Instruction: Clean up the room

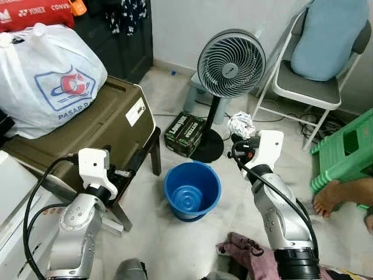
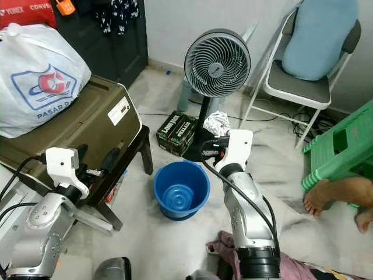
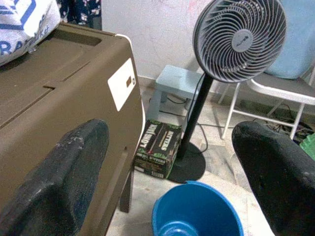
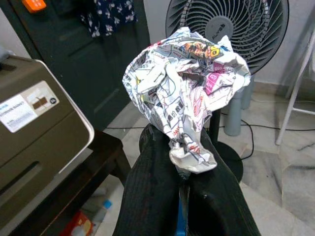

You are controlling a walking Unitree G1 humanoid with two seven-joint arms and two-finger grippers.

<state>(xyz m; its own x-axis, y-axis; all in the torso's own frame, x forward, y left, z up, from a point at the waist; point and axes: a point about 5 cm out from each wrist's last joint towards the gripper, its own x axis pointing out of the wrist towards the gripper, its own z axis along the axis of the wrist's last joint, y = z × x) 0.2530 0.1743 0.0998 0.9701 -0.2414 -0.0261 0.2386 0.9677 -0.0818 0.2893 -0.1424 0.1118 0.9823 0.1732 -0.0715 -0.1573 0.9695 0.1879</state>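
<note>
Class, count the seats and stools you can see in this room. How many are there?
3: a folding chair at the back right, a green plastic stool on the right, a pale blue stool behind the fan. Others may be hidden.

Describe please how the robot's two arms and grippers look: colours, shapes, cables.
Both arms are silver metal with rounded joint housings. Each wrist carries a white boxy block. Black cables loop along the left arm and the right arm. The left gripper has two thick black fingers with scuffed, rounded tips; the right gripper has black ribbed fingers.
</note>
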